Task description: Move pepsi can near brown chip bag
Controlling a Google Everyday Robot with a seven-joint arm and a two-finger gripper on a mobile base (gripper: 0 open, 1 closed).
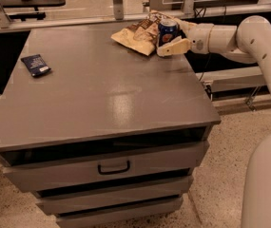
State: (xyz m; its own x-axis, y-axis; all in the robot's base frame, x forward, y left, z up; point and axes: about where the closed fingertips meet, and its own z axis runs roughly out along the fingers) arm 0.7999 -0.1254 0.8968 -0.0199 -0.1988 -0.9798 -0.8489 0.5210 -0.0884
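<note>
Claw (169,38) sits at about 1 o'clock on the worktop (101,103), reaching in from 3 o'clock on the white arm (249,37). It looks open around the pepsi can (167,28): one tan finger (173,47) crosses low in front, the other goes round behind. So I'd call that releasing, not gripping it

The can is right between the jaws, upright, long axis vertical, silver top up, base seemingly down on the worktop. There's only one arm here, so no choosing which is nearer

What matters next: the brown chip bag (136,32) lies at 9 o'clock from the can, right up against it, touching as far as I can tell. My guess is the placing is basically done, and what's left is backing out toward 3 o'clock without knocking the can over

Textures: the can is a hard, smooth metal cylinder and won't squash easily. The bag is crinkly, glossy and lumpy. The worktop is smooth grey with a dull shine. A flat dark-blue packet (36,64) lies way off at 9 o'clock, well apart
</note>
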